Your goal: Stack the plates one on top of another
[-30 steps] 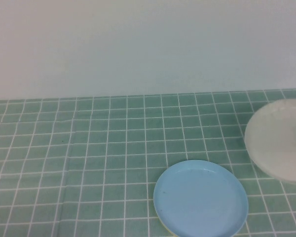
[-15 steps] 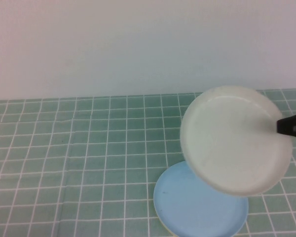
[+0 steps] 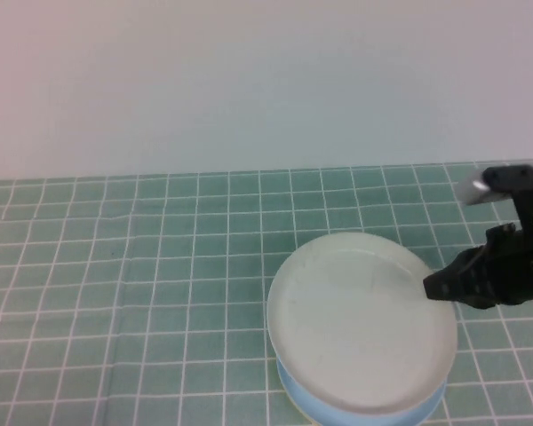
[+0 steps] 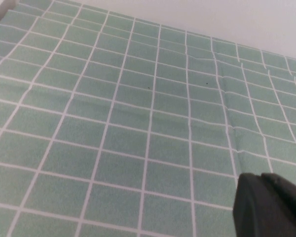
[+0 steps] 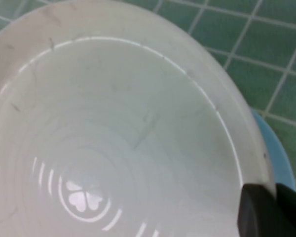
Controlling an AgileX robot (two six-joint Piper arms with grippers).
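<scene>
While the right gripper (image 3: pixel 433 287) held the white plate (image 3: pixel 360 321) by its right rim, that plate sat over the light blue plate (image 3: pixel 364 410) at the near right of the table.

The right gripper's black fingers were clamped on the rim, as the right wrist view confirmed (image 5: pixel 266 212). The white plate was round, shallow and smooth, with a glossy inner face, faint concentric rings and a small clover-shaped mark at its centre. Only a thin blue crescent of the lower plate showed along the near edge. Whether the two plates touched could not be told. The tablecloth (image 3: pixel 160 266) was green with a white grid and lay slightly creased. The left gripper (image 4: pixel 269 207) hung over bare cloth, its dark fingers closed on nothing.
</scene>
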